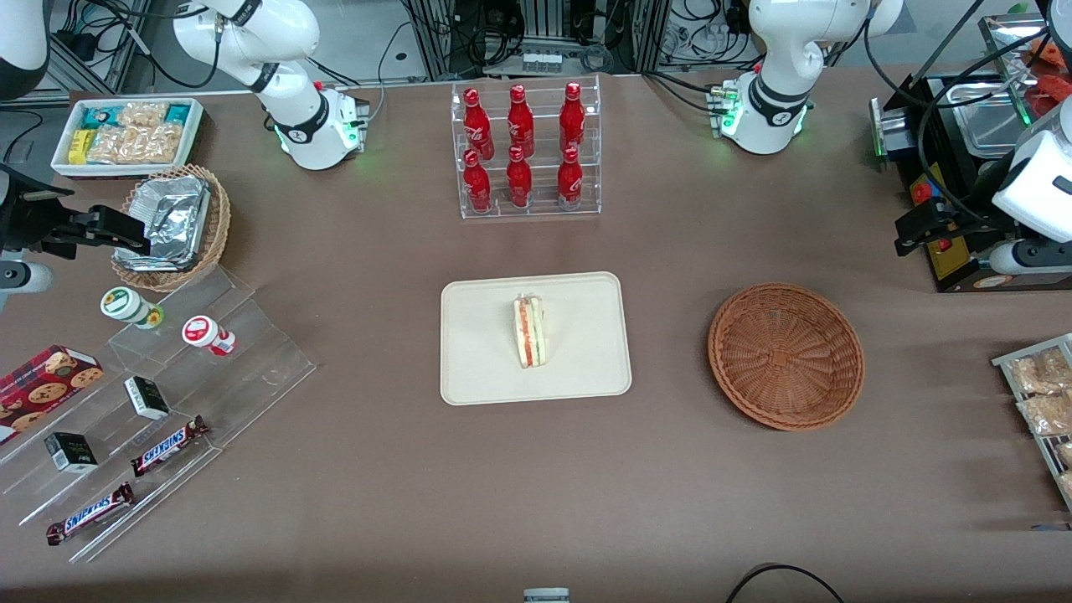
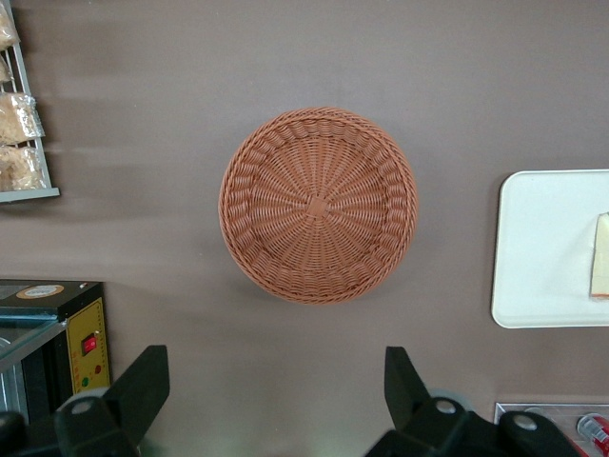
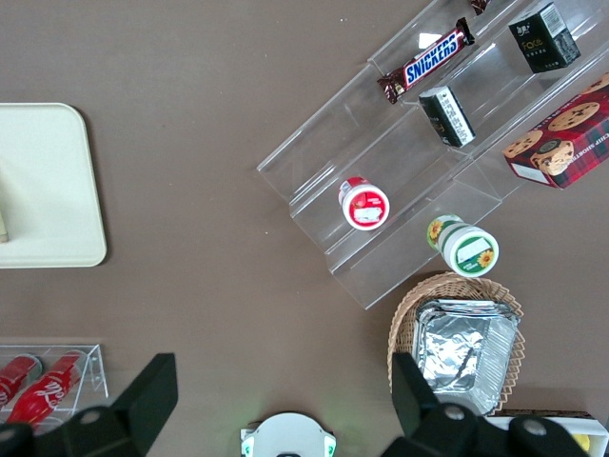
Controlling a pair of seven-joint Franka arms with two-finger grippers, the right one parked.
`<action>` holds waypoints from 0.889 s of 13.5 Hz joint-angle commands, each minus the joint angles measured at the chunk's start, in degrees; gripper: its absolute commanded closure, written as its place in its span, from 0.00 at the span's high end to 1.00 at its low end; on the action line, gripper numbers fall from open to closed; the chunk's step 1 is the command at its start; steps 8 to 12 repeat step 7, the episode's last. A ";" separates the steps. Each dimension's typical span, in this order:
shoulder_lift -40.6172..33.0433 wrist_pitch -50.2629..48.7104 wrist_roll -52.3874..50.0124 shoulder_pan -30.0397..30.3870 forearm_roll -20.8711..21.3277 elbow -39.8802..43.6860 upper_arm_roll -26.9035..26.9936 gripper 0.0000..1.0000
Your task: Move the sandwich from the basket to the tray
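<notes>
The sandwich [image 1: 529,332] stands on its edge near the middle of the cream tray [image 1: 486,368], its red and green filling facing up. In the left wrist view only a pale corner of the sandwich [image 2: 601,257] shows on the tray [image 2: 542,248]. The reddish-brown basket [image 1: 785,356] lies beside the tray toward the working arm's end, and the basket [image 2: 318,205] has nothing in it. My gripper [image 1: 917,228] hangs open and holds nothing, high above the table and farther from the front camera than the basket. Between the gripper [image 2: 276,360] fingers only bare table shows.
A black appliance [image 1: 963,184] stands close by my gripper. A rack of snack bags [image 1: 1043,402] sits at the working arm's end. A clear rack of red bottles [image 1: 526,151] stands farther from the front camera than the tray. Acrylic steps with snacks [image 1: 159,402] lie toward the parked arm's end.
</notes>
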 commanded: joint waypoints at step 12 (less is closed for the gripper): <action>0.57 -1.53 0.72 1.19 -0.46 1.63 -1.12 1.00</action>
